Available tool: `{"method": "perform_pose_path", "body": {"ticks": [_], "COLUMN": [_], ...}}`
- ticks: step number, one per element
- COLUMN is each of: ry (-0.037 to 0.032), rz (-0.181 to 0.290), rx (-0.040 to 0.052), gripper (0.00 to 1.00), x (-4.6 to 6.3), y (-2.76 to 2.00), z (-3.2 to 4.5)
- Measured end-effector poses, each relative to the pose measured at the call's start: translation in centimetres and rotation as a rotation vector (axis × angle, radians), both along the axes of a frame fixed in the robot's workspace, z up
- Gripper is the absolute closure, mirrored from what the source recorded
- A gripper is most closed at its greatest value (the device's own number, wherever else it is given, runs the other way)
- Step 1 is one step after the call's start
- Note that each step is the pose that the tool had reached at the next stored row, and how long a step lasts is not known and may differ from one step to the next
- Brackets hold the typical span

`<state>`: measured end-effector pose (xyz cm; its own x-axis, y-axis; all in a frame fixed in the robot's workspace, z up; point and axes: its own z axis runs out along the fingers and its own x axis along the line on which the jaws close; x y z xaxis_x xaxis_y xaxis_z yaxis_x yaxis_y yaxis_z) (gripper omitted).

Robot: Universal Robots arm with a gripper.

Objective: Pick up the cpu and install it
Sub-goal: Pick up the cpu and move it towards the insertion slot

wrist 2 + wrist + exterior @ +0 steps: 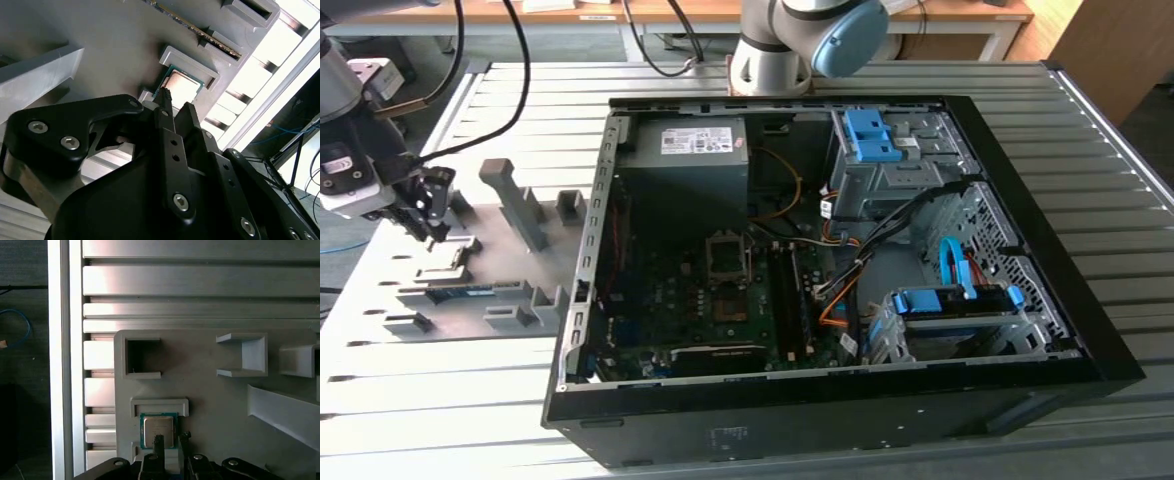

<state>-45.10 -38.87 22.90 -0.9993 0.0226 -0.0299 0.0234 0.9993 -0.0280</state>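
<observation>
At nine o'clock from the computer case (pixel 854 425) in the exterior view, the gripper (pixel 432 232) hovers over the cpu (pixel 159 429), fingers (pixel 158 442) narrowly parted and empty; a pocket in the tray (pixel 215 400) holds it square for grasping.

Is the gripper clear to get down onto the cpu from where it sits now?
Probably yes. The gripper hangs right over the cpu, which lies uncovered in its grey holder. The holder's low walls look like the one tight spot.

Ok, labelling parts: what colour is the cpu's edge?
The cpu is green-edged; first wrist view shows it best.
</observation>
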Motion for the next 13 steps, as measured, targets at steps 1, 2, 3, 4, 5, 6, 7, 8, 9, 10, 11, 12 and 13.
{"method": "perform_pose_path", "body": {"ticks": [1, 2, 3, 4, 5, 6, 7, 8, 9, 10, 11, 12, 13], "ry": [-0.0001, -0.0001, 0.0000, 0.0000, -0.0001, 0.0000, 0.0000, 0.0000, 0.0000, 0.0000, 0.0000, 0.0000, 0.0000], "rz": [0.000, 0.000, 0.000, 0.000, 0.000, 0.000, 0.000, 0.000, 0.000, 0.000, 0.000, 0.000, 0.000], "rx": [0.0000, 0.0000, 0.0000, 0.0000, 0.0000, 0.0000, 0.0000, 0.0000, 0.0000, 0.0000, 0.0000, 0.0000, 0.0000], "gripper": [0.71, 0.65, 0.65, 0.59, 0.59, 0.53, 0.53, 0.53, 0.53, 0.53, 0.53, 0.53, 0.53], "x": [0.00, 0.00, 0.00, -0.01, -0.01, -0.01, -0.01, -0.01, -0.01, -0.01, -0.02, -0.02, -0.02], "y": [0.00, 0.00, 0.00, 0.00, 0.00, 0.00, 0.00, 0.00, 0.00, 0.00, 0.00, 0.00, 0.00], "z": [0.00, 0.00, 0.00, 0.00, 0.00, 0.00, 0.00, 0.00, 0.00, -0.01, 0.00, 0.00, 0.00]}}
